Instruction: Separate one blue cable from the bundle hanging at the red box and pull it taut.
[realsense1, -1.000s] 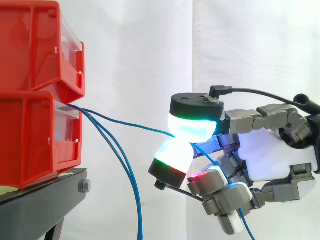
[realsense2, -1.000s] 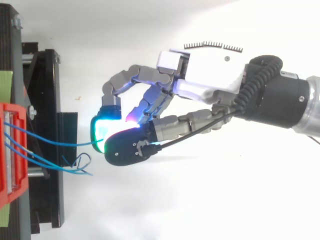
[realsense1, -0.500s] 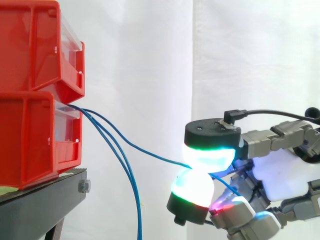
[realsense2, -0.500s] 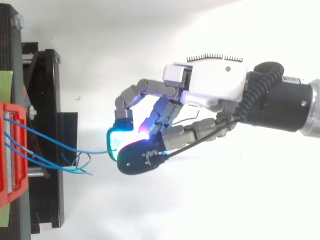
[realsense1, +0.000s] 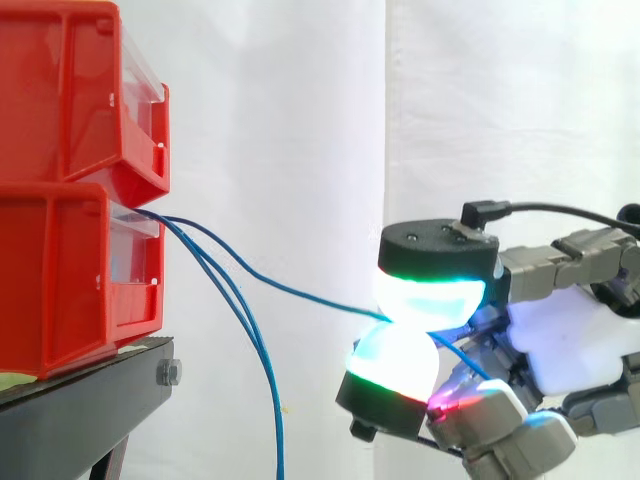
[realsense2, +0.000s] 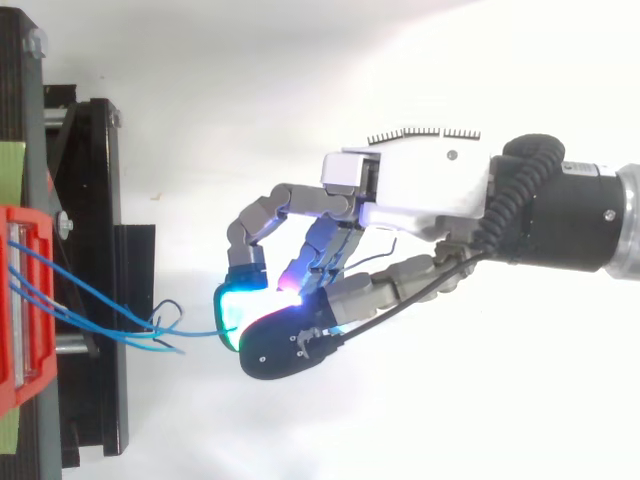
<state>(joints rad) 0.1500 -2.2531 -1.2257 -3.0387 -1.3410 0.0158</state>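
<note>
Hand shut on one blue cable: pinched btwn two glowing pads, one above, one below, w/ the other fingers curled under the palm, off the cable. The pinch is prob. set well out from the box so this strand comes clear of the rest.

Cable runs from the pads across to the front of the lower red box, well apart, ahead of the fingertips. Short tail passes behind the pads toward the palm.

Other two blue cables hang loose btwn hand and box, nearer the box, apart from the hand. Box sits on black stand.

Held cable: thin, blue, gently bowed, so separated but not yet taut by my read.
</note>
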